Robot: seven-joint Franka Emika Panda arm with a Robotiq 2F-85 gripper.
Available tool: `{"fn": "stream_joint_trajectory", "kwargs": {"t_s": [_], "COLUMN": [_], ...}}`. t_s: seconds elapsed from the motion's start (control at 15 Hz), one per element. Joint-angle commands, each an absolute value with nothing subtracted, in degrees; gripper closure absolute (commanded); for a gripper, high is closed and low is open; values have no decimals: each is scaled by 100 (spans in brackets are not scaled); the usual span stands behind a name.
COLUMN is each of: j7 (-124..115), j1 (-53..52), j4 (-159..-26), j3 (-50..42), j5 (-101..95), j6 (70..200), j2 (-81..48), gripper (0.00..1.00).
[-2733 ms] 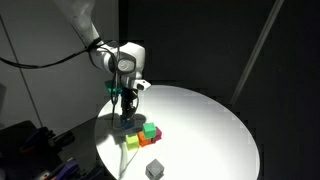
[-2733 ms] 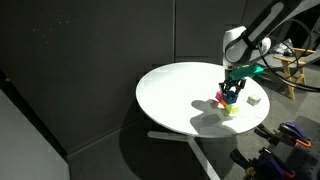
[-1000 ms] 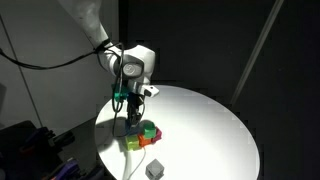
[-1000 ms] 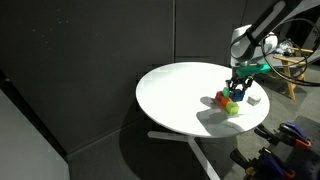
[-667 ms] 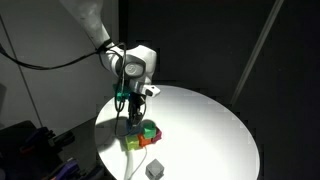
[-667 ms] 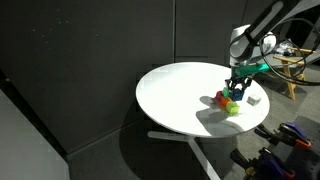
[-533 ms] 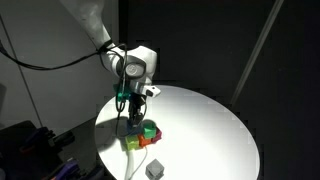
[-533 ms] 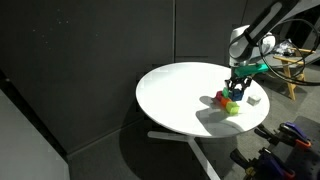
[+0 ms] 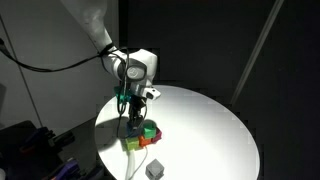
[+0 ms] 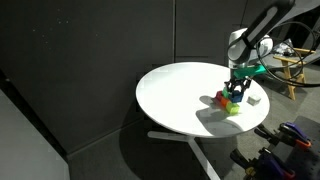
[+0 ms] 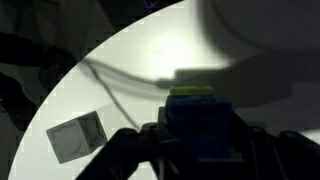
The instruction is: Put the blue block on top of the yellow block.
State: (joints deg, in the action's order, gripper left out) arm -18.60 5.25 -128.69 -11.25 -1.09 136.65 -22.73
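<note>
Over table (image 9: 215, 120) | gripper (image 9: 133, 121) holds 1 blue block (image 11: 205, 126) | 1 yellow block (image 9: 131, 144) beneath

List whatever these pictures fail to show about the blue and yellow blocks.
- Wrist view: the small dark blue cube, between the fingers of the gripper, covers the small yellow cube except one edge, so contact or a gap cannot be told.
- Both exterior views: the cubes under the gripper are too small and dim to show stacking.
- Wrist view: the fingers are dark, blurred and cut off by the bottom edge.
</note>
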Motion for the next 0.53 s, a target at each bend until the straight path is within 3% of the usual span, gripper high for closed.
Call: {"fn": "stream_joint_trajectory", "kwargs": {"t_s": [0.0, 0.47], "j7": [-1799, -1768], "j1": [584, 611], "j4": [-12704, -12627], "j3": [-1120, -1126], "j5": [-8, 21], "j6": [13506, 13514], "j2": [-2360, -2456], "gripper": [68, 68]}}
